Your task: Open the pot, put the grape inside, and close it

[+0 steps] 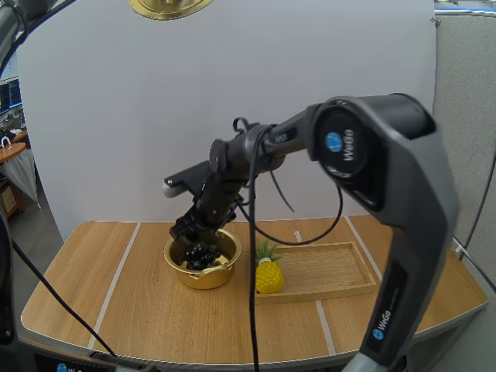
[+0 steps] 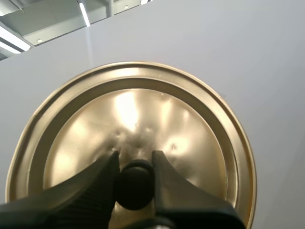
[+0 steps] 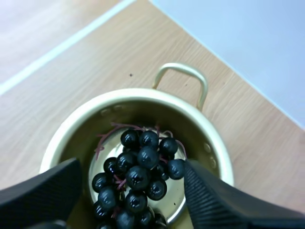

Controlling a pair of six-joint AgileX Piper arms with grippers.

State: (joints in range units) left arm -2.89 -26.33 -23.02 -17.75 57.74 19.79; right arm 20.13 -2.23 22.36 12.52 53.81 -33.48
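Holding the lid: your left hand (image 2: pixel 136 158) is clamped on the black ball knob (image 2: pixel 135 187) of the round gold metal lid (image 2: pixel 143 107), one finger on each side of the knob.
Lid position: raised high above the wooden counter (image 1: pixel 155 325), well apart from the pot, with plain white wall behind it.
Right hand: your right hand (image 3: pixel 132 164) hangs just over the shiny gold metal pot (image 3: pixel 143 93). Its fingers stand wide apart and grip nothing.
Grapes: the bunch of dark round grapes (image 3: pixel 139 177) lies on the pot's floor, between your two right fingers.
Pot rim: uncovered all round. Bare gold floor shows beside the bunch on the side towards the loop handle (image 3: pixel 183 71).
Pot's left: open pale wood runs out to the counter's rounded left edge, crossed by one white tape line (image 1: pixel 122 267).
Pot's right: tight. A small yellow toy pineapple (image 1: pixel 269 277) stands just beside the rim, at the left end of the shallow wooden tray (image 1: pixel 333 267).
Tray: its bare floor runs right, towards the counter's right edge.
Front edge: a broad strip of bare wood lies between the pot and the counter's near edge.
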